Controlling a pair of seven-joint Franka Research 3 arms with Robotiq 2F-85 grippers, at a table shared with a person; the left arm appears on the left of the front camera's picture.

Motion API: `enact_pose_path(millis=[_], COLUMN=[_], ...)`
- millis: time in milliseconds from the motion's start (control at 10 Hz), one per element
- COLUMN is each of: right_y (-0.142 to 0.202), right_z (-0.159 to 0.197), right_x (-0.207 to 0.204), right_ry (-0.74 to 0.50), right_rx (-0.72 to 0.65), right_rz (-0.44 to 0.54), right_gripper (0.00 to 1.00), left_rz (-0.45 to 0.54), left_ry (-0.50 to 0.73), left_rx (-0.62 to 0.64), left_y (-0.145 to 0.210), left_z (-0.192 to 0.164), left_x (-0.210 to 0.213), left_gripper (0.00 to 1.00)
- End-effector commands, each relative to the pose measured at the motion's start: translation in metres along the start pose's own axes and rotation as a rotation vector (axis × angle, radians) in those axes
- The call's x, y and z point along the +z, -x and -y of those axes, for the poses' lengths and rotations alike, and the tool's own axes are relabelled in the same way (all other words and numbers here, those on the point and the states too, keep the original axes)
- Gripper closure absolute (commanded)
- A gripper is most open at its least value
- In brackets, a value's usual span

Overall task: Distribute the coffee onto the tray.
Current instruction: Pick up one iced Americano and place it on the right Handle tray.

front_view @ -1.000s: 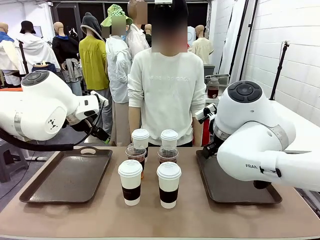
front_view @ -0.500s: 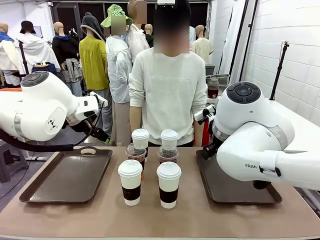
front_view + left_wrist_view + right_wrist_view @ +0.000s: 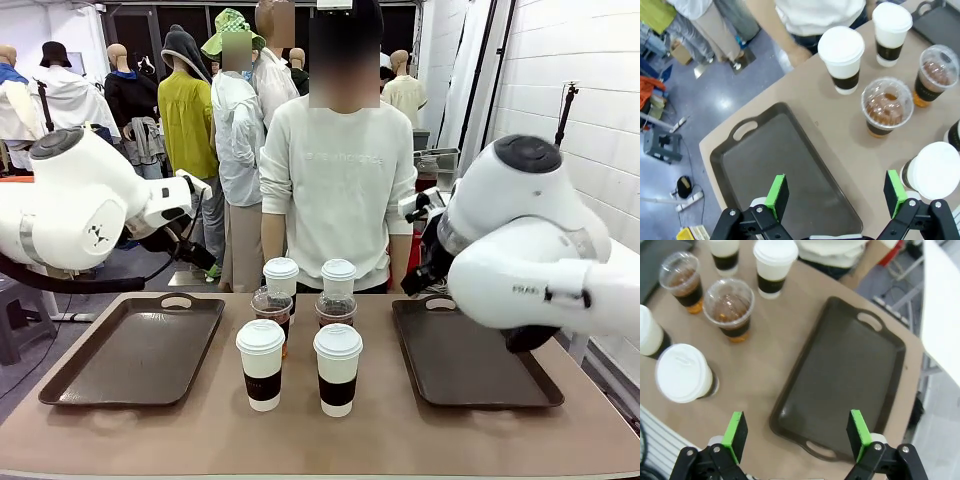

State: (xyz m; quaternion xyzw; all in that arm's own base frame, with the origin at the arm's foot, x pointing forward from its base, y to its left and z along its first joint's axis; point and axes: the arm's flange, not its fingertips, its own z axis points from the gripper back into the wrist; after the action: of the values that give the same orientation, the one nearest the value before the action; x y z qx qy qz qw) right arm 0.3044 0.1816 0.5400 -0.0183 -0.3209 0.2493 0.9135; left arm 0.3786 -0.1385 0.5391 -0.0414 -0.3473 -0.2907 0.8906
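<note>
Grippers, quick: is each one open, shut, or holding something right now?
Left gripper: open, holding nothing.
Right gripper: open, holding nothing.

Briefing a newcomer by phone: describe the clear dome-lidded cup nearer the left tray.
Beside the dark brown left tray, six cups stand in pairs on the tan table. In the middle pair, it is the clear plastic dome-lidded cup on the robot's left; white paper cups stand before and behind it.
</note>
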Motion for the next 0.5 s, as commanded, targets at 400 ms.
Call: enact_pose_path(millis=[400], right_y=[0.006], right_z=[0.032], right_x=[0.028], right_ry=[-0.276], right_rx=[0.110], right_rz=[0.163], right_gripper=[0.00], left_rz=[0.257], left_ry=[0.319], left_rx=[-0.163], left_y=[0.022], left_z=[-0.046], left_x=[0.029], left_gripper=[0.00])
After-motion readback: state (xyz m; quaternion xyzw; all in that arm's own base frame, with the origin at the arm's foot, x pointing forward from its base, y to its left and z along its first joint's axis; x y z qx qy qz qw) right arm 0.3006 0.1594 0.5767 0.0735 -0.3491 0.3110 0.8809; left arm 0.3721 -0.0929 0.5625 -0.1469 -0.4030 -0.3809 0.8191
